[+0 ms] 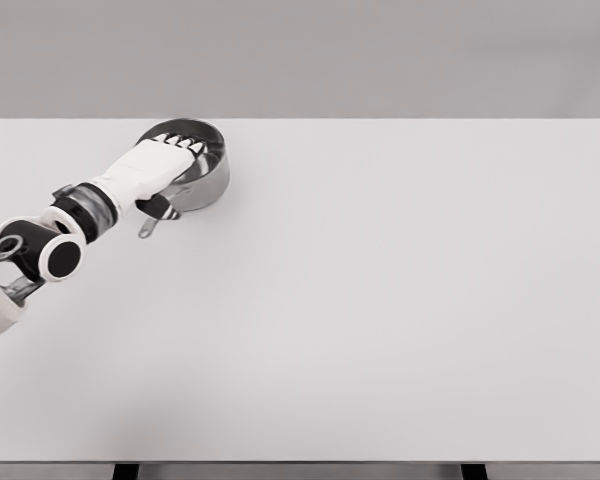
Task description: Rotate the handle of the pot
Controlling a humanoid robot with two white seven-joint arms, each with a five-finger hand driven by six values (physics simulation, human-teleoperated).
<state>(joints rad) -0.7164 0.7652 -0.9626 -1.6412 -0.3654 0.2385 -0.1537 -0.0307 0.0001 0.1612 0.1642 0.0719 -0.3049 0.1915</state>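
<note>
Toward the far left of the white table [380,320] sits a metal pot [205,175], its handle [150,226] angled down to the near-left. Left hand [165,165] — arm entering from the lower left — lies over the pot's near-left side, fingers [185,146] stretched across the rim into the opening; whether they actually clamp the rim or merely rest there, I cannot tell.

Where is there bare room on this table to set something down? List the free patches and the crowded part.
Free: the table is bare right of the pot to the right edge, and across the whole near half to the front edge. Crowded: the far left corner, where the left hand lies over the pot rim, its arm running down to the left edge, the handle poking out beneath.
</note>
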